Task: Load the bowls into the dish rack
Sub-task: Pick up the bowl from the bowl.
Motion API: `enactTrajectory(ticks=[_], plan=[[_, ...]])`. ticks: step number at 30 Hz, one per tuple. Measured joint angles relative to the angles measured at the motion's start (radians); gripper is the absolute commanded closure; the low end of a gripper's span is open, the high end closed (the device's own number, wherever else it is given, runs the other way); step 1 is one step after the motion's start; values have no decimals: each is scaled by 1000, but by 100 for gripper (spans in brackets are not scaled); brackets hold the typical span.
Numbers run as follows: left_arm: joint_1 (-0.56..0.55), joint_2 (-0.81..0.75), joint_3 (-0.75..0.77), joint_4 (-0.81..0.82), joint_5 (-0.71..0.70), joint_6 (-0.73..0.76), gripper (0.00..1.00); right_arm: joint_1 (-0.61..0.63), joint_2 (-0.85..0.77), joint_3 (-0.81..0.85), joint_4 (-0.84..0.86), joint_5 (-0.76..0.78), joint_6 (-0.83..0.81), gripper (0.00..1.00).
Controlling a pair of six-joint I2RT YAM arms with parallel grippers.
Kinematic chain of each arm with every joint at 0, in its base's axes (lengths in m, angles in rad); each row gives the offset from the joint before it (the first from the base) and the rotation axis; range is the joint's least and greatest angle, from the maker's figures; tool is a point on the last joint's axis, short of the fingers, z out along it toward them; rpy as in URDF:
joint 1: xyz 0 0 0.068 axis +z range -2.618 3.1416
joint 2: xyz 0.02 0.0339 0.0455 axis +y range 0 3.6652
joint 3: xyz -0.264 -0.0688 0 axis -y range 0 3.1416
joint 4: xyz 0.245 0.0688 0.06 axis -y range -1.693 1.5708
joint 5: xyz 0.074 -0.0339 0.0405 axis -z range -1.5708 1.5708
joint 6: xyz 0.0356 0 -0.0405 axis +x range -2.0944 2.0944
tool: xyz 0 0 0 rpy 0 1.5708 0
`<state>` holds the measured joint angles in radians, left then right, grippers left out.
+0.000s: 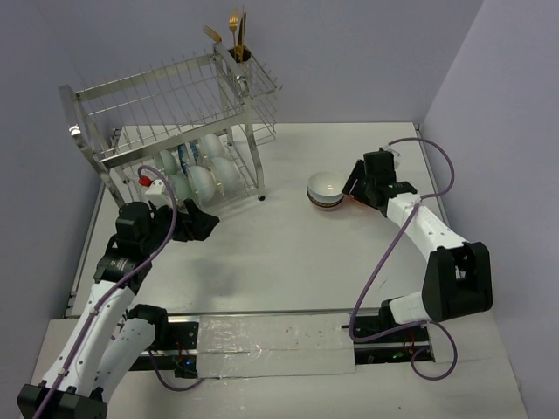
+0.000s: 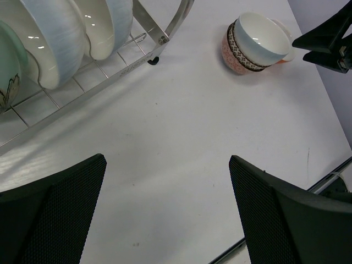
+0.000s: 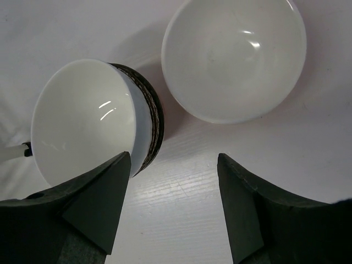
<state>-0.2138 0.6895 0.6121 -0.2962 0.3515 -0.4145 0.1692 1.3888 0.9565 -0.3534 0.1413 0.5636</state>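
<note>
White tabletop [image 1: 288, 262], enclosed by pale lilac walls [image 1: 367, 52], carries the whole arrangement. At the far left stands the dish rack [image 1: 166, 105], a two-tier frame of silver wire on legs. Its corner cutlery cup [image 1: 241, 59] holds gold utensils [image 1: 234, 30] that rise above the top tier. The lower tier carries the racked bowls [image 1: 205, 179], a row of pale bowls set on edge between the tines. The left wrist view shows them close up as white, faintly blue-streaked shells, with one teal-tinted bowl at the edge of the view. The left gripper [image 2: 168, 165] hovers just in front of that lower tier with its jaws spread wide. Only bare table lies between its fingers [image 2: 60, 214], and it holds nothing. A stack of nested bowls and a single loose bowl sit on the table right of centre, well apart from the rack. The stack, with a white bowl on top set in a dark brown patterned one, stands upright. The plain white bowl [image 3: 234, 55] stands upright just beside it; whether the two touch cannot be told. The right gripper [image 3: 173, 159] is right at these bowls with its jaws partly spread, and bare table shows in the gap. In the right wrist view one fingertip overlaps the rim of the stack's top bowl, but whether it touches cannot be told. None of these bowls is clamped.
</note>
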Motion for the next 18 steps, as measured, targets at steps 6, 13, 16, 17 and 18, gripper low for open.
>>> enactTrajectory(ticks=[6, 13, 16, 17, 18], plan=[[0, 11, 0, 0, -2, 10, 1, 0, 1, 6, 29, -34, -3, 32], [0, 15, 0, -1, -9, 10, 1, 1, 70, 47, 70, -62, -2, 47], [0, 15, 0, -1, -9, 10, 1, 1, 107, 54, 74, -68, 1, 56], [0, 15, 0, -1, -9, 10, 1, 1, 115, 55, 73, -71, 1, 58], [0, 15, 0, -1, -9, 10, 1, 2, 122, 57, 72, -72, 2, 59]])
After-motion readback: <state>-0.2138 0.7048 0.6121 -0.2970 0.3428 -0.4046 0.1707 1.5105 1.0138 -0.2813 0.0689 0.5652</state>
